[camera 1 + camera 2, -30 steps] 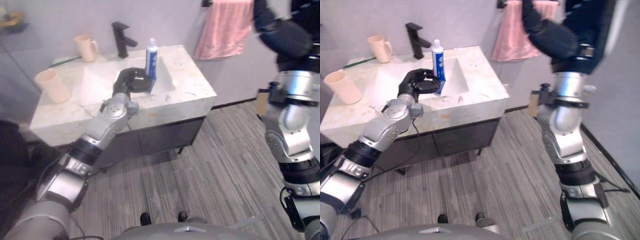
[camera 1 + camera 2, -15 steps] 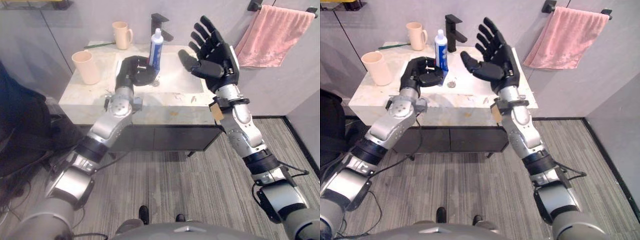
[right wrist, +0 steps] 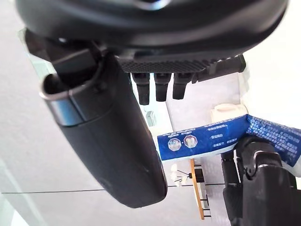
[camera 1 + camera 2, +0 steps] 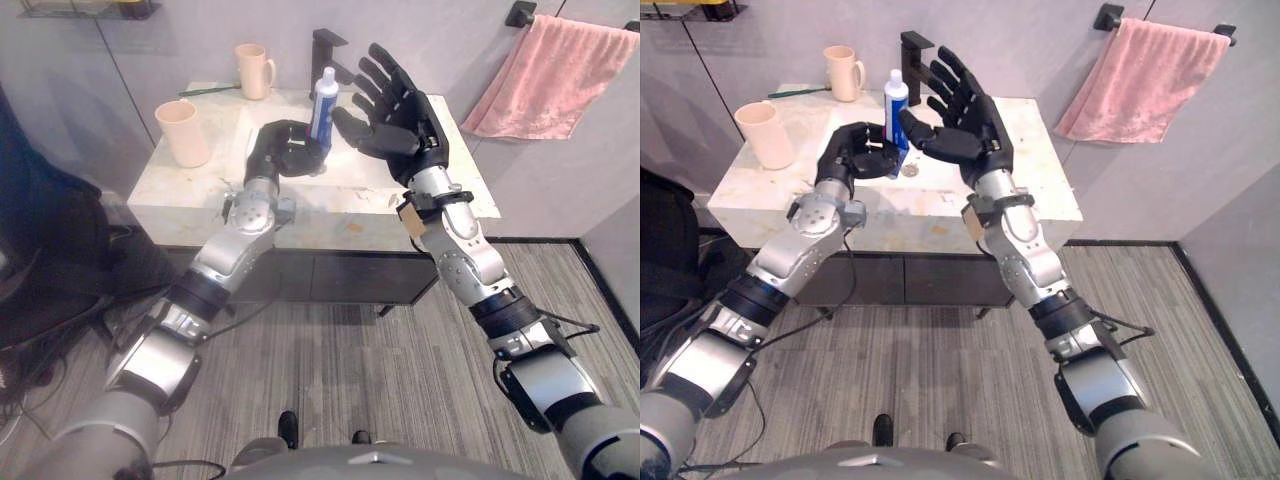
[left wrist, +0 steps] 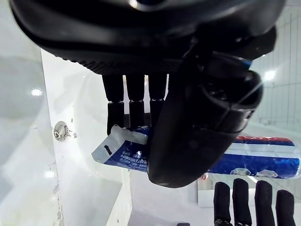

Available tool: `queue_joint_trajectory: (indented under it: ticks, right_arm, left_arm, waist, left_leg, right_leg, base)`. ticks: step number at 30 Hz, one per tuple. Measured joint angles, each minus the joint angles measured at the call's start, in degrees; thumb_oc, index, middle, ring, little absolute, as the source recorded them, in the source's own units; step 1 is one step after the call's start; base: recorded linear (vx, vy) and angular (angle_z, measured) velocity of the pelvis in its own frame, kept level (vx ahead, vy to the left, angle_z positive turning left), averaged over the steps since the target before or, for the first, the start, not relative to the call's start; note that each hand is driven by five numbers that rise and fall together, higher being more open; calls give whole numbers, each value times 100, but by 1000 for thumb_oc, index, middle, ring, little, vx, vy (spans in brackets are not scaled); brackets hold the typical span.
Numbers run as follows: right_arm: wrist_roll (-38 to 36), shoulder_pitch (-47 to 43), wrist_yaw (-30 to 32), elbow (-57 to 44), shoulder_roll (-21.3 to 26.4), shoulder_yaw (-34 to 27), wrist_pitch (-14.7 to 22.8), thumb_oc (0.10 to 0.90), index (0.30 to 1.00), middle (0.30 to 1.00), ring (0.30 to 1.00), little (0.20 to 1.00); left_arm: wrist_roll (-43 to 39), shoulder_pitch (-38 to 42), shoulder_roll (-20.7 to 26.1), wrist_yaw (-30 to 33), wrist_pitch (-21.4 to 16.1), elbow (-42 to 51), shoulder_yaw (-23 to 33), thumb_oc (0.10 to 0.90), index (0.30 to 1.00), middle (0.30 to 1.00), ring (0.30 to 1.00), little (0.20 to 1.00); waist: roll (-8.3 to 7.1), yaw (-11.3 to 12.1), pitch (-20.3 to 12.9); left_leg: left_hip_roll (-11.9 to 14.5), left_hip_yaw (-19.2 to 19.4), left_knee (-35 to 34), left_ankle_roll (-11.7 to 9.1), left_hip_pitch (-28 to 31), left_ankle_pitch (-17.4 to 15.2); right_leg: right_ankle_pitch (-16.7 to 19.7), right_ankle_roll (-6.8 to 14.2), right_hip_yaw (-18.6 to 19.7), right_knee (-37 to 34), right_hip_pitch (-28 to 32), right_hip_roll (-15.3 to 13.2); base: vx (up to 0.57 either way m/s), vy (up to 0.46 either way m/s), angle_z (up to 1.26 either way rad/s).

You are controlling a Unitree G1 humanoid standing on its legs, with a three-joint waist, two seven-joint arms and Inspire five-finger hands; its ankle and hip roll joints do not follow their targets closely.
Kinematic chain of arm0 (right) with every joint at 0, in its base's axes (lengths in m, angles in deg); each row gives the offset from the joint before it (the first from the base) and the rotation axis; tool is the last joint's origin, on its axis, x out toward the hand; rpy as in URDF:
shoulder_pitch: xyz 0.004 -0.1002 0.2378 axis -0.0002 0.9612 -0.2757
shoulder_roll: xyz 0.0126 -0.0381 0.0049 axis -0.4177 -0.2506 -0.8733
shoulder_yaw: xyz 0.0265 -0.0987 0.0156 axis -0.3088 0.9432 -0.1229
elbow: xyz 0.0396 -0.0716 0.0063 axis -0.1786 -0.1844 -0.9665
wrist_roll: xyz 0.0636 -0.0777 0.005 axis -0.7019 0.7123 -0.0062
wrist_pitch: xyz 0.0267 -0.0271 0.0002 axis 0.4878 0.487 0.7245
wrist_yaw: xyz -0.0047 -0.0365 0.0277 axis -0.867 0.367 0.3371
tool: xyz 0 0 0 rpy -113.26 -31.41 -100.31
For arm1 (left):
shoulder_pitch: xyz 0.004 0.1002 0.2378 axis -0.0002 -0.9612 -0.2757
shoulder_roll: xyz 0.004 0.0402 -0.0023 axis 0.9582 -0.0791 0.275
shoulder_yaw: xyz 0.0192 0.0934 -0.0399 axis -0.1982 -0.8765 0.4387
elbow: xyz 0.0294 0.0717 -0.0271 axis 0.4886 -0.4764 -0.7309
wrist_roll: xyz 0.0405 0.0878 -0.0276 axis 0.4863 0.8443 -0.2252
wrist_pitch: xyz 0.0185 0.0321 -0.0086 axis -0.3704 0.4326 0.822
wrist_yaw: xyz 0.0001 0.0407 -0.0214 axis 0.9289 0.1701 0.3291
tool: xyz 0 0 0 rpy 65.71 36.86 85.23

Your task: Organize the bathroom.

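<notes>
From my seat I see a peach cup (image 4: 183, 131) on the counter's (image 4: 350, 215) left side, a second mug (image 4: 253, 70) at the back beside a green toothbrush (image 4: 210, 90). My left hand (image 4: 285, 152) is clenched round the bottom end of the toothpaste tube (image 4: 322, 98), holding it upright over the sink basin (image 4: 365, 170). The tube is blue and white, cap end up. Just beside it my right hand (image 4: 395, 108) hangs with fingers spread, palm facing the tube, not touching it. A black faucet (image 4: 328, 45) stands behind; a pink towel (image 4: 550, 75) hangs at far right.
</notes>
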Motion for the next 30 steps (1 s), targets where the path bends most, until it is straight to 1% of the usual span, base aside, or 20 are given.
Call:
queue_joint_trajectory:
  ticks: [1,2,3,4,5,6,7,8,9,12,26,27,30]
  right_arm:
    - [-5,-41,24,85,-35,2,-20,772,858,858,858,858]
    - [-8,-41,41,86,-36,2,-45,775,862,862,862,862]
    - [-10,-41,60,90,-38,5,-91,800,900,900,900,900]
    - [-10,-41,61,111,-39,9,-102,800,900,900,900,900]
    - [-10,-40,65,145,-43,10,-110,767,851,851,851,851]
    - [-10,-40,65,160,-45,11,-111,767,851,851,851,851]
    - [-10,-41,64,200,-50,14,-111,670,705,705,705,705]
    - [-10,-41,60,251,-50,23,-111,758,836,836,836,836]
    - [-10,-41,61,317,-50,36,-112,800,900,900,900,900]
    - [-163,-41,46,472,-51,72,-116,800,900,900,900,900]
    - [-179,-69,42,582,-51,127,-116,800,900,900,900,900]
    - [-179,-186,41,587,-51,158,-116,800,900,900,900,900]
    - [-181,-362,35,586,-73,174,-115,800,900,900,900,900]
  left_arm:
    - [0,1,0,-5,0,0,0,400,300,300,300,300]
    - [0,2,-1,-18,-2,0,-1,400,300,300,300,300]
    - [0,2,1,-22,-2,0,-1,400,300,300,300,300]
    - [0,2,2,-25,-2,0,-1,400,300,300,300,300]
    - [0,2,2,-33,-2,0,-1,400,300,300,300,300]
    - [0,2,2,-36,-2,0,-1,400,300,300,300,300]
    - [0,3,1,-43,-2,0,-1,400,300,300,300,300]
    - [0,3,1,-45,-2,0,-1,400,300,300,300,300]
    - [0,4,2,-49,-2,0,-1,400,300,300,300,300]
    - [0,4,1,-65,-2,0,-1,400,300,300,300,300]
    - [-1,92,-11,-172,-4,-1,-5,400,300,300,300,300]
    - [-2,112,-28,-185,-29,-1,-5,400,300,300,300,300]
    - [-1,112,-44,-241,-46,-1,-5,400,300,300,300,300]
  waist:
    - [0,7,0]
    - [0,10,0]
    - [1,14,1]
    - [2,14,1]
    - [3,12,1]
    - [5,12,3]
    - [8,11,5]
    - [9,11,5]
    - [9,10,5]
    - [34,15,20]
    - [76,93,38]
    - [89,139,38]
    - [91,163,38]
  left_leg:
    - [-4,-5,0,0,0,0]
    - [-6,-10,0,0,0,0]
    - [-10,-17,0,1,0,1]
    - [-13,-22,0,1,0,1]
    - [-18,-29,0,1,0,1]
    - [-19,-33,0,1,0,1]
    - [-22,-41,0,1,0,1]
    - [-22,-45,0,1,0,1]
    - [-23,-51,0,1,0,1]
    - [-24,-62,0,5,0,3]
    - [-30,-123,1,1,0,8]
    - [-30,-130,1,-1,1,9]
    - [-32,-142,1,-2,1,12]
  right_leg:
    - [-2,1,-3,0,2,-3]
    - [-3,3,-6,0,4,-5]
    - [-5,3,-12,0,6,-9]
    - [-7,5,-16,0,8,-12]
    - [-14,11,-25,-1,11,-17]
    - [-15,11,-29,-1,13,-19]
    - [-16,11,-38,-1,16,-20]
    - [-17,10,-44,-1,19,-21]
    - [-19,9,-52,0,22,-20]
    - [-20,9,-62,-1,27,-21]
    - [-38,2,-132,-2,55,-21]
    - [-41,0,-135,-2,57,-20]
    - [-43,-1,-145,-1,64,-20]
  base:
    - [0,0,0]
    - [0,0,0]
    - [0,0,0]
    - [7,12,3]
    - [0,0,0]
    - [3,9,3]
    - [0,0,0]
    - [5,6,3]
    - [0,0,0]
    - [0,0,0]
    - [2,1,1]
    - [0,0,0]
    - [0,0,0]
